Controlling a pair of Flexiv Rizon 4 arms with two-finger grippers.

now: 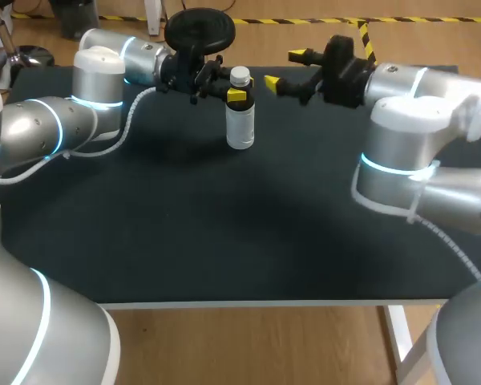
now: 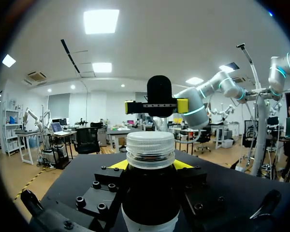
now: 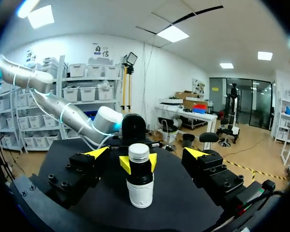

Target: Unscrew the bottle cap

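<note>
Toward the table's far side, your left gripper pinches the bottle under its cap; your right gripper, jaws spread, could tilt it by closing off-centre.

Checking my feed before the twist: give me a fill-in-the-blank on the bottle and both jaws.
1. The bottle stands ____ on the table.
2. Its cap is ____ in colour.
3. The ____ jaws are shut on the bottle, just below the cap.
4. The right jaws are ____ and touch nothing, with the bottle ahead of them.
Missing words: upright; white; left; open.
</note>
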